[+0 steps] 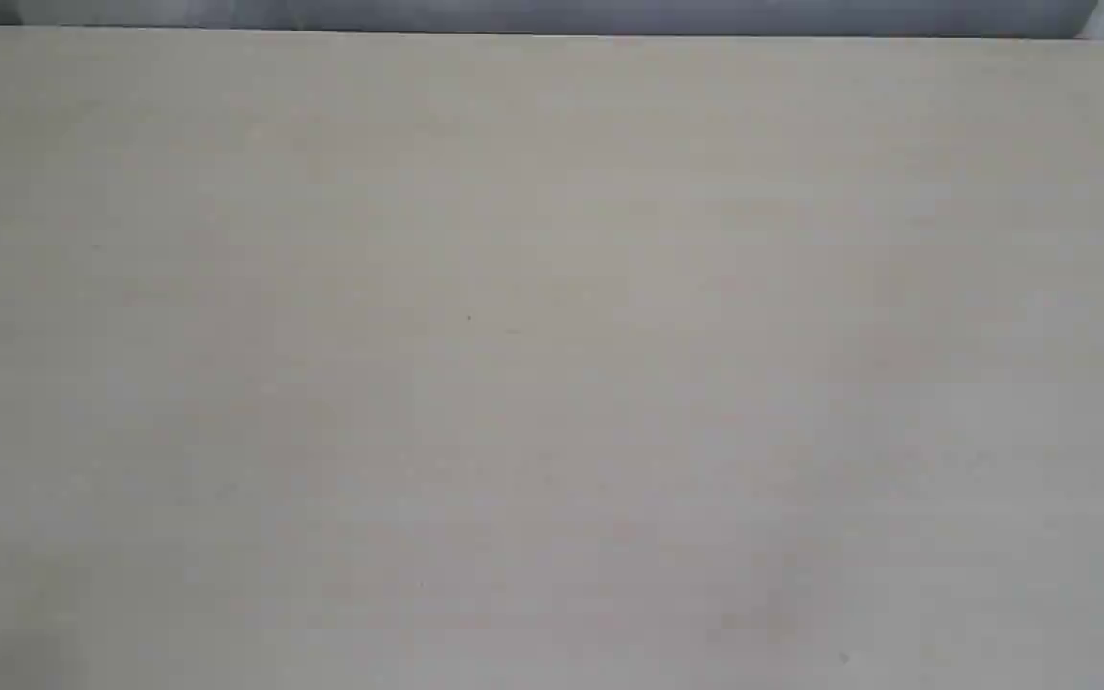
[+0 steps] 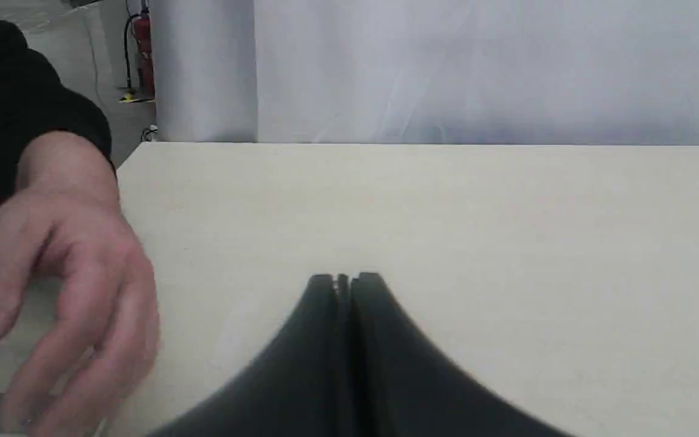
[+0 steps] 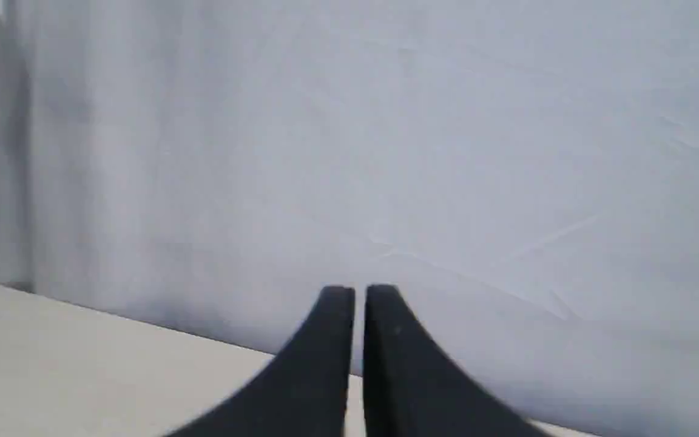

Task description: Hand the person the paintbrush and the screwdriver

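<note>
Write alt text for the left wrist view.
The left gripper, jaws shut and empty, points across a beige table. A person's hand in a black sleeve reaches down at the table's edge; a white curtain hangs behind.

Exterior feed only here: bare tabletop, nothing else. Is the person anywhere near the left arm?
Observer: Yes. The left wrist view shows the person's hand, black sleeve, fingers pointing down, close over the table and off to one side of the left gripper.
Operator: Left gripper holding anything?
Observer: No. Its jaws are shut together with nothing between them.
Operator: Right one?
Observer: The right gripper points past the table edge at a white curtain, jaws almost touching, empty. I can't make out the paintbrush or the screwdriver in any view.
</note>
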You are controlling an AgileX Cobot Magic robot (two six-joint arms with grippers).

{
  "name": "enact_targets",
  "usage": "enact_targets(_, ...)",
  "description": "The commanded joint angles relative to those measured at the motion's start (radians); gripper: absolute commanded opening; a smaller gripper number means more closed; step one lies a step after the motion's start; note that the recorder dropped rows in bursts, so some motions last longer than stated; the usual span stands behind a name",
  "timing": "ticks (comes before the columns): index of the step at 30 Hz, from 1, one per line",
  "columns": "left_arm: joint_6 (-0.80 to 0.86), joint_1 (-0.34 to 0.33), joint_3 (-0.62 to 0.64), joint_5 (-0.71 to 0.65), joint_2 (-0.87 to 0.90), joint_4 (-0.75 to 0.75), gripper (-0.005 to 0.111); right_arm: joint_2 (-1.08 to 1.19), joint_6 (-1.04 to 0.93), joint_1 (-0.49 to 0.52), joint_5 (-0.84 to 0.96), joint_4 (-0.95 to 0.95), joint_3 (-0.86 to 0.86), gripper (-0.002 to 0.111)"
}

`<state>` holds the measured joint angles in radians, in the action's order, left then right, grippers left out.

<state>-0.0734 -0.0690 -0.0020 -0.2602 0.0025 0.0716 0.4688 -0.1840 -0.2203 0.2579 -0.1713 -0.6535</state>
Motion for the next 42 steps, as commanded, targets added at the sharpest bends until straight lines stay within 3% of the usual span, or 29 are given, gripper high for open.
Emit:
enact_targets(1,-0.002,0.006,0.002,0.011,-0.002,-0.003,0.000,-0.096,-0.007,0.087,-0.103,-0.008,0.169,0.004)
enact_targets(9,-0.002,0.006,0.002,0.008,-0.002,-0.005,0.000,-0.321,-0.010,0.246,-0.185,-0.008,0.461,0.004)
enact_targets(15,-0.002,0.006,0.002,0.010,-0.002,-0.005,0.000,-0.430,-0.002,0.290,-0.185,-0.008,0.596,0.004)
enact_targets(38,-0.002,0.006,0.002,0.010,-0.002,-0.003,0.000,-0.433,-0.002,0.288,-0.231,-0.022,0.653,0.004)
enact_targets(42,-0.002,0.006,0.002,0.012,-0.002,-0.001,0.000,-0.433,0.098,0.288,-0.231,0.110,0.653,0.004)
